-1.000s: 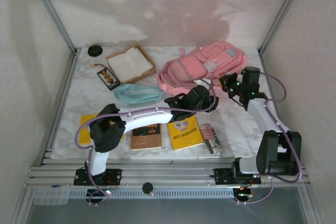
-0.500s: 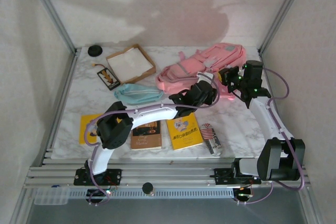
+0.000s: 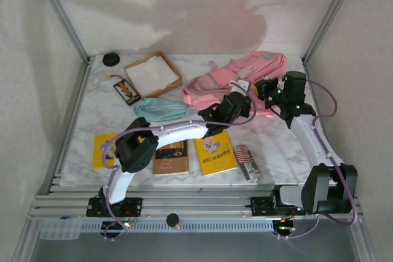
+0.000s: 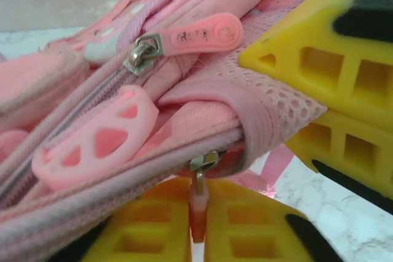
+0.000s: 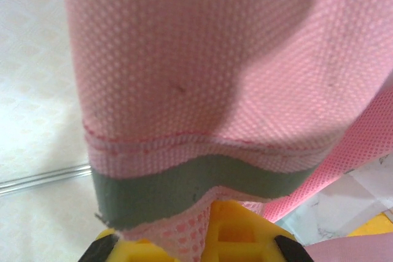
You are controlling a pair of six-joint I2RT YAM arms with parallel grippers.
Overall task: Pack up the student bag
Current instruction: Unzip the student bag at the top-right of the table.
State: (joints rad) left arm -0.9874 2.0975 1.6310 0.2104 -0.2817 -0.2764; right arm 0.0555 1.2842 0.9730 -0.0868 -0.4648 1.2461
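While the student bag (image 3: 245,70) lies on the worktop (image 3: 279,145), the left end effector (image 4: 198,232) pinches its zipper pull (image 4: 198,208); the right end effector (image 5: 184,240) clamps its mesh (image 5: 196,59).

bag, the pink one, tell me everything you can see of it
The bag is soft pink fabric with a pale grey panel, straps and zip pockets with pink rubbery pulls. It lies slumped at the back right of the table, zips closed as far as shows. The left pincer is shut on a small zip pull at its near edge; the right pincer is shut on its grey-trimmed mesh.
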